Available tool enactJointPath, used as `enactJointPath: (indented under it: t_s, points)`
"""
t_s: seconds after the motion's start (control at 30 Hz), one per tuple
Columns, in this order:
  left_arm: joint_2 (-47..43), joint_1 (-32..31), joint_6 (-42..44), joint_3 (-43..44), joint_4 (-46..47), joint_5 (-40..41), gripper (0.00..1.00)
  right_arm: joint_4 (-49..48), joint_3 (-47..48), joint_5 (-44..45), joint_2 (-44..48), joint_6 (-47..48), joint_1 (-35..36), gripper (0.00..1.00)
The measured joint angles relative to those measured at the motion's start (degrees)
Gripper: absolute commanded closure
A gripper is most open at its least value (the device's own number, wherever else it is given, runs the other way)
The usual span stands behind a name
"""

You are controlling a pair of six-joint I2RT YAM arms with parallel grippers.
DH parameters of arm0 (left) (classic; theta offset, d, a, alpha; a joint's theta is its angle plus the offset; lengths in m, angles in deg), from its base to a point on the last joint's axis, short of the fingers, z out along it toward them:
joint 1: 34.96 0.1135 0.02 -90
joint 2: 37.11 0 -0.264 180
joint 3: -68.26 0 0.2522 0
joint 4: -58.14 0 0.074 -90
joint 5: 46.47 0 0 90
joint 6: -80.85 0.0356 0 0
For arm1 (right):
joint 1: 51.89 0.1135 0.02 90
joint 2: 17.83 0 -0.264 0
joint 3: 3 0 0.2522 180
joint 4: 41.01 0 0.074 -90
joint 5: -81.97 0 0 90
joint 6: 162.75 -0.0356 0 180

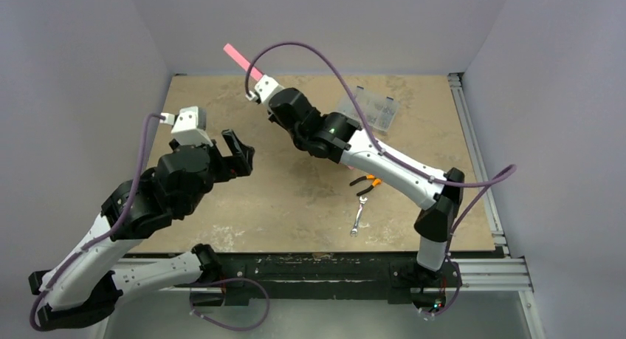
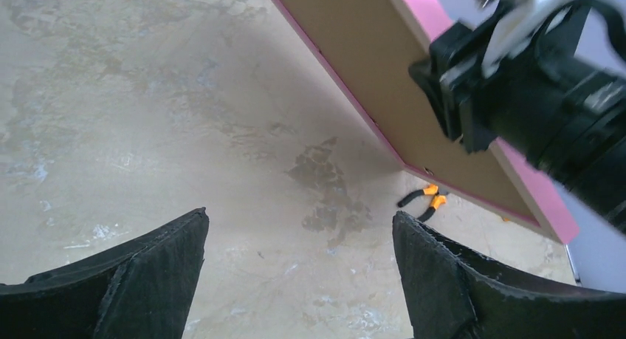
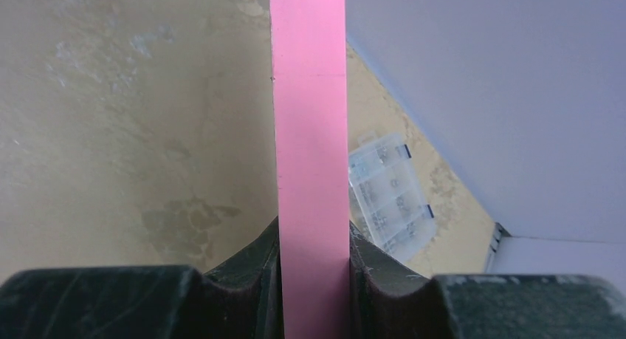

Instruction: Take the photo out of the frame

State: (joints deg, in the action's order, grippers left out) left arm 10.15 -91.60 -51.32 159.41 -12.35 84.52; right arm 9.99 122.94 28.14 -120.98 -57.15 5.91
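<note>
From above, the right gripper holds the pink frame raised edge-on over the far side of the table. The left gripper hovers nearby, jaws wide apart and empty. Orange-handled pliers and a wrench lie beside the right arm, with a clear plastic box farther back.

In the left wrist view, the photo shows only its brown backing board, seated inside the tilted frame. The right gripper grips the frame's rim, and the left fingers are spread.

The right wrist view shows both jaws clamped on the frame's pink edge.
</note>
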Motion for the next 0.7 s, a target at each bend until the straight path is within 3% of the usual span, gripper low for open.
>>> enactJointPath:
  t_s: [0.3, 0.7]
  points:
    - [-2.8, 12.5, 1.3, 0.4, -3.1, -2.1, 0.07, -5.8, 0.1, 14.9, -10.7, 8.3, 8.4, 1.00]
    - [-12.0, 13.2, 1.3, 3.1, -12.5, 8.0, 0.07, -22.1, 4.5, 28.5, -30.6, 22.6, 15.2, 1.00]
